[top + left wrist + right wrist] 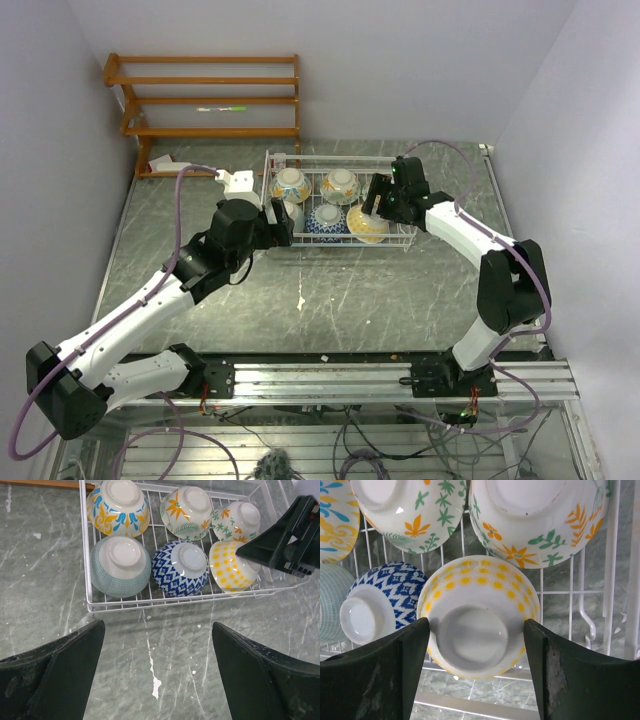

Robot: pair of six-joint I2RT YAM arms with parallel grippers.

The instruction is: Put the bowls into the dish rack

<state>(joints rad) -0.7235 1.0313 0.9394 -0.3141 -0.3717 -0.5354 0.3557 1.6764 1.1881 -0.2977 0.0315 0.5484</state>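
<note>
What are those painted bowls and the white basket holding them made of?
The bowls look like glazed ceramic: glossy painted sides, plain white foot rings. The rack seems to be metal wire with a smooth white coating, judging by its thin stiff rods; plastic cannot be ruled out.

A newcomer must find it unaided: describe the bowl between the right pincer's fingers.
Look in the white wire rack, loaded with upturned crockery in two rows. Take the near row's rightmost bowl. Only it has yellow dots on white; the blue bowl beside it has zigzags.
</note>
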